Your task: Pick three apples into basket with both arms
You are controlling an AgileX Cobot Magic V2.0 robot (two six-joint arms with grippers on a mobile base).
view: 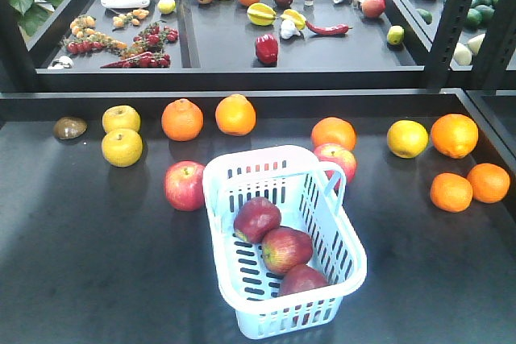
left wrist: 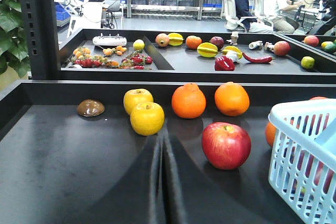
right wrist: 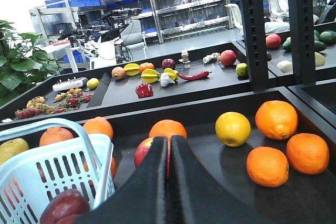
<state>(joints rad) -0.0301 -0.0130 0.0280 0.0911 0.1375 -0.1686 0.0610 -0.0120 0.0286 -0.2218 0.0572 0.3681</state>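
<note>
Three dark-red apples (view: pixel 278 246) are being held inside the pale-blue basket (view: pixel 242 179), which is sitting at the lower centre of the front view on the black counter (view: pixel 89 271). Two more red apples are lying outside it: one (view: pixel 185 185) just left of the basket, one (view: pixel 337 159) touching its upper right corner. The left jaws (left wrist: pixel 162 182) and the right jaws (right wrist: pixel 169 182) are being kept pressed together, empty, low over the counter.

The black table (view: pixel 81 279) carries the basket (view: pixel 339 279), apples, oranges and yellow fruits.
</note>
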